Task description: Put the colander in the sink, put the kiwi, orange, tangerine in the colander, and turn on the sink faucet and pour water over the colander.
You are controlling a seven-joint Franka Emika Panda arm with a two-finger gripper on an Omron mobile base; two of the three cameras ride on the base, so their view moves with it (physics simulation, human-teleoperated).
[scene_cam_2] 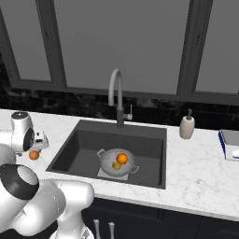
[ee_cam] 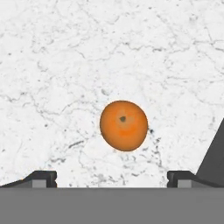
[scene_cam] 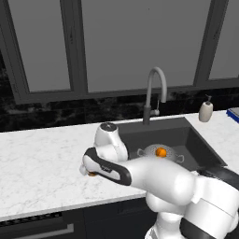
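The colander stands on the floor of the sink, below the faucet. It holds the kiwi and one bright orange fruit. The colander and that fruit also show from the left base. A second orange fruit lies on the white marble counter left of the sink; whether it is the orange or the tangerine I cannot tell. My gripper hangs open just above it, fingertips wide on either side, not touching. From the right base the fruit lies under the hand. The water is not running.
A beige soap pump bottle stands on the counter right of the sink. A blue and white object lies at the far right. My own forearm crosses in front of the sink's left edge. Dark windows run behind the counter.
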